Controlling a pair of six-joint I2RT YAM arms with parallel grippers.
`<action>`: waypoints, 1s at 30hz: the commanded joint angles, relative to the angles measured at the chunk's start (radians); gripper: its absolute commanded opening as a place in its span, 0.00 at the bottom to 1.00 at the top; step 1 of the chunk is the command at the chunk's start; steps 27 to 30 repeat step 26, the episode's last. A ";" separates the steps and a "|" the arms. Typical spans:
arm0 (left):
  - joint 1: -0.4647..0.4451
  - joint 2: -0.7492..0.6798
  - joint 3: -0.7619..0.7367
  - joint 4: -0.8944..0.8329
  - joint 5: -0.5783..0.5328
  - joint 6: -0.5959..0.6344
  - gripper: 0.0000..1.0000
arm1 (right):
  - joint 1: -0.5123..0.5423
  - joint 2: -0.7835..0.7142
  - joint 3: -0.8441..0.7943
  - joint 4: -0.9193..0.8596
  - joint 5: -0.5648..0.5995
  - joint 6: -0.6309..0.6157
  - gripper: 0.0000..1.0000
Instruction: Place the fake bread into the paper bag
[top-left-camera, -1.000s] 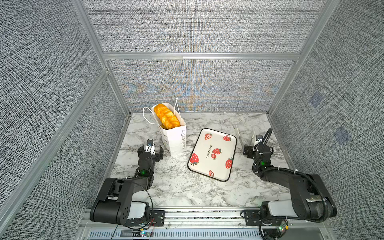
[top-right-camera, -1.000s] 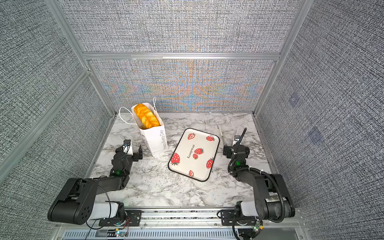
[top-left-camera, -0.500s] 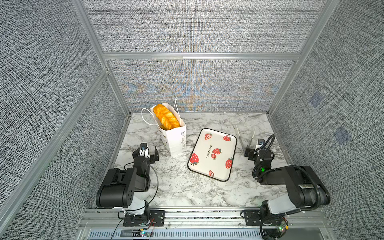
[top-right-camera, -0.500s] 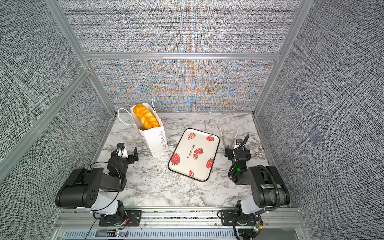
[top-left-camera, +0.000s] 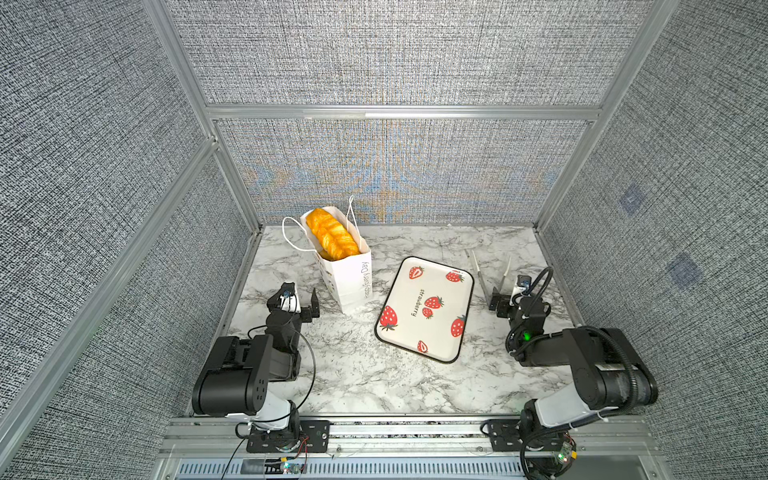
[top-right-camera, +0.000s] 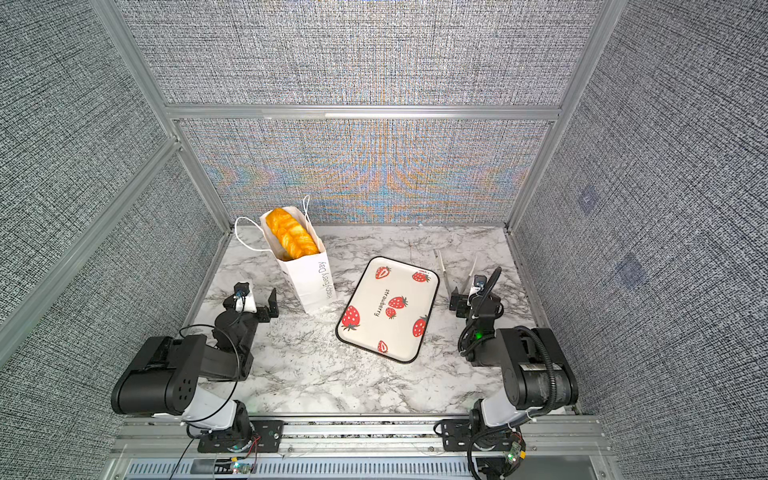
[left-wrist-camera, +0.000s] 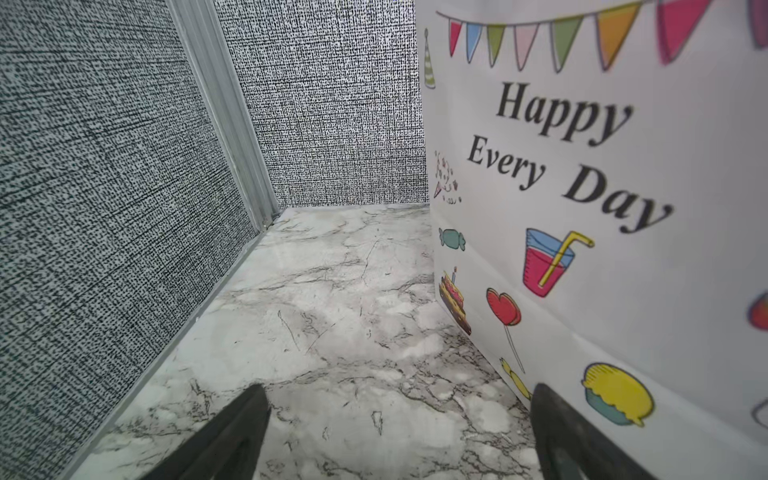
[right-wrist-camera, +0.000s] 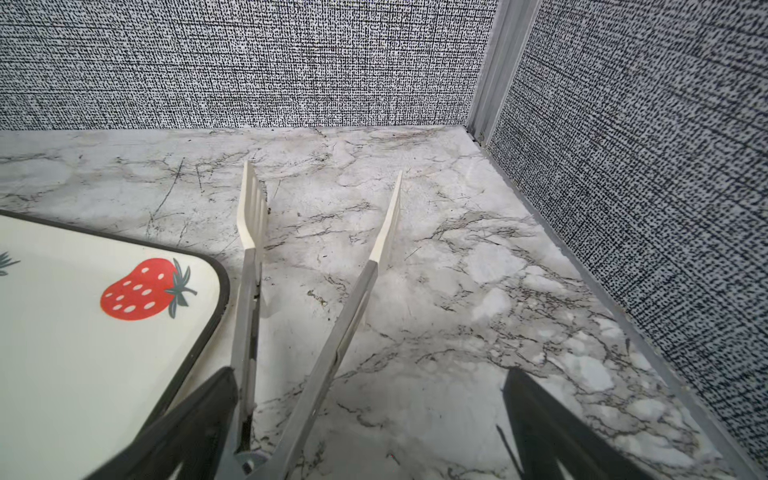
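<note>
While left gripper & right gripper gape wide, empty, glossy golden braided toy loaf pokes from mouth of tall white paper bag (prob. light, stiff, slick: pinch across mid-body).

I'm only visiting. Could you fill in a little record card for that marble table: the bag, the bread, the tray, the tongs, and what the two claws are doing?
Paper bag: upright, back left of the table, left of the tray
Fake bread: braided loaf showing in the bag's mouth; none seen elsewhere
Tray: strawberry print, flat, no bread on it
Tongs: spread, lying right of the tray
Left gripper: open, low beside the bag, holding nothing
Right gripper: open, above the tongs' handle end, holding nothing
</note>
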 joint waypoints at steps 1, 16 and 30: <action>0.001 0.001 0.000 0.028 0.014 0.005 0.99 | -0.001 -0.001 0.005 0.014 -0.013 0.007 0.99; 0.002 0.003 0.004 0.024 0.014 0.005 0.99 | -0.002 0.000 0.005 0.011 -0.013 0.007 0.99; 0.001 0.004 0.005 0.022 0.014 0.006 0.99 | -0.003 -0.001 0.006 0.010 -0.013 0.008 0.99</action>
